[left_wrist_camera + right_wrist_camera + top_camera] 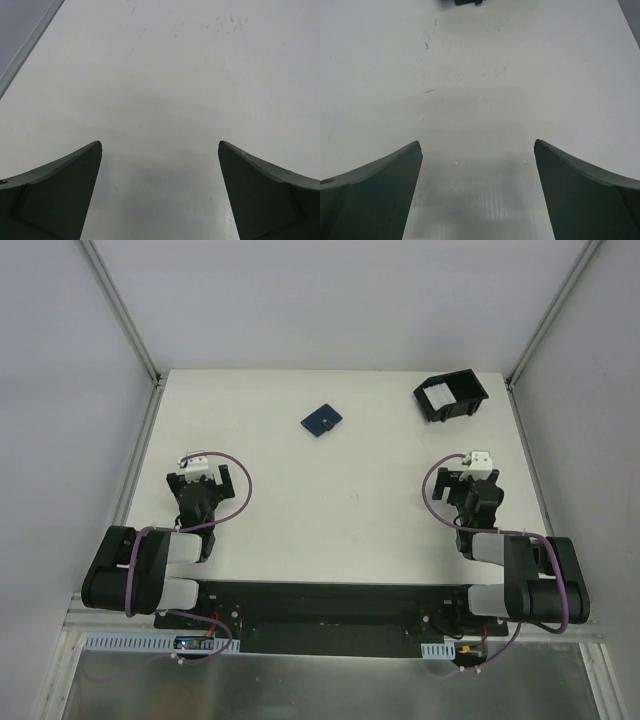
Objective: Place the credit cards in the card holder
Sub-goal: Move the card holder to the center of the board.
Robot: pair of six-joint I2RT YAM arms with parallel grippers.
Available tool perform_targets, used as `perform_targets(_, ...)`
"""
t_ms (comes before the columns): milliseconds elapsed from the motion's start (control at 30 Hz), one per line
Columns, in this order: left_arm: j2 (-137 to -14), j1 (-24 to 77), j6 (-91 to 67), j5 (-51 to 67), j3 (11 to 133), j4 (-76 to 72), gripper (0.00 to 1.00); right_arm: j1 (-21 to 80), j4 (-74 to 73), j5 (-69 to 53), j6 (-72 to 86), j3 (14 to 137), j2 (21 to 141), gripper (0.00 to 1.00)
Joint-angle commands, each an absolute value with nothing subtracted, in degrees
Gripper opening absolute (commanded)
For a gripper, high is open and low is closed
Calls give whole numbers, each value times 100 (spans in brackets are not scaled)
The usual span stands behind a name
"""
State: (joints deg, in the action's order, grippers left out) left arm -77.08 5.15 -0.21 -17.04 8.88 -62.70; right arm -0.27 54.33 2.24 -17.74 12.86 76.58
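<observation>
Nothing is yet loaded: the cards point(437, 393) are seen inside the box point(476, 397), the holder point(322, 421) is left well apart on the counter point(320, 510), and the left hand point(160, 145) and right hand point(477, 144) are spread apart (both empty).

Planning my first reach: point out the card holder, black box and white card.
card holder point(322, 421): top view, middle of blue cover.
black box point(474, 390): top view, right wall.
white card point(436, 396): top view, face showing inside box.

The scuffed white table point(330, 510) and blue card holder point(322, 421) look matt, the black box point(476, 388) plastic.
</observation>
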Motion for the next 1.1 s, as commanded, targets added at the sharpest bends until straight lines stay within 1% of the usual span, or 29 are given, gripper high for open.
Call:
perform_targets(0, -7664, 466, 18, -1661, 984, -6495, 99, -9, 5555, 62, -1872, 1433, 7682, 96)
perform_targets(167, -7673, 466, 18, -1652, 993, -6486, 99, -9, 5555, 140, -1829, 1433, 7664, 96)
perform_targets(233, -7682, 457, 26, -1644, 1019, -6451, 99, -9, 5266, 534, -1671, 1476, 7437, 96)
perform_targets(300, -7638, 466, 18, -1696, 984, -6512, 99, -9, 4522, 999, -1487, 1599, 6841, 96)
perform_targets(367, -7481, 501, 18, -1776, 1037, -6216, 99, 0, 3502, 1597, -1004, 1775, 6357, 96)
perform_targets(500, -7436, 632, 44, -1846, 774, -6722, 99, -9, 2490, 1608, -810, 1644, 5347, 96)
perform_targets(567, -7366, 712, 149, -1933, 773, -6733, 99, -9, 1771, 2063, -197, 1670, 4792, 96)
perform_targets(600, -7270, 764, 89, -2403, 930, -6428, 99, -9, 1401, 2283, 224, 1722, 4529, 96)
perform_targets(633, -7042, 913, 18, -3043, 1227, -5624, 99, 0, 1102, 2294, 429, 1792, 4318, 96)
perform_targets(667, -6770, 914, -217, -3328, 1718, -4711, 99, -9, 812, 2155, 439, 1871, 4098, 96)
perform_targets(700, -6576, 914, -350, -3383, 2245, -3780, 99, -9, 374, 2040, 570, 2003, 3913, 96)
perform_targets(733, -6435, 914, -465, -3401, 2659, -3257, 99, -9, 82, 1987, 737, 2117, 3807, 96)
perform_targets(800, -6337, 905, -1243, -3541, 3599, -1923, 99, -9, -437, 1785, 853, 2433, 3674, 96)
perform_targets(833, -6363, 897, -1570, -3446, 4221, -1377, 99, -9, -674, 1654, 818, 2582, 3665, 96)
perform_targets(900, -6564, 896, -1828, -2956, 4961, -443, 99, 0, -983, 1337, 817, 2864, 3656, 96)
perform_targets(967, -6810, 896, -1811, -1913, 5508, -168, 99, -9, -1221, 996, 1098, 3066, 3665, 96)
perform_targets(1033, -7249, 888, -1740, -831, 5956, -115, 99, -9, -1204, 319, 958, 3181, 3700, 96)
perform_targets(1067, -7555, 888, -1966, -530, 6246, 112, 99, 0, -1222, 142, 975, 3234, 3718, 96)
